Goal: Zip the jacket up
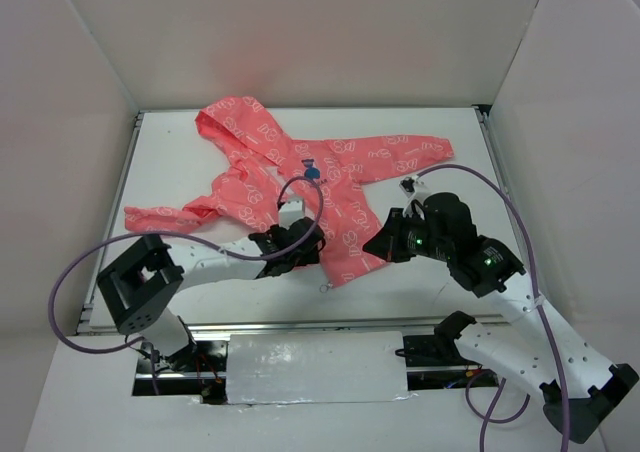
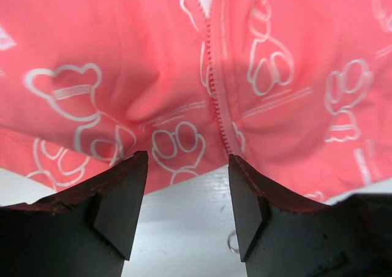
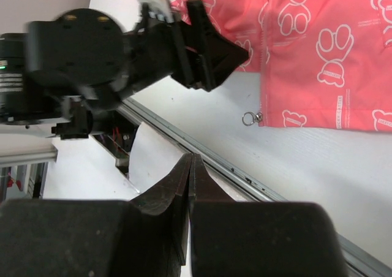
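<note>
A pink jacket (image 1: 345, 167) with white bear shapes lies flat on the white table (image 1: 440, 272). Its zip ring (image 3: 248, 118) sits at the bottom hem. The left gripper (image 2: 188, 162) is wide open by the hem, holding nothing. The right gripper (image 3: 190, 166) is shut tight and empty.

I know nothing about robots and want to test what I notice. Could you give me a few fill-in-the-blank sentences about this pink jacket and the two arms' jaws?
The jacket is pink, with bear outlines printed in ___. The left arm's jaws stand ___ at the jacket's hem. The right arm's jaws are ___, with nothing between them. The zipper pull at the hem is shaped like a ___.
Missing words: white; open; shut; ring.
</note>
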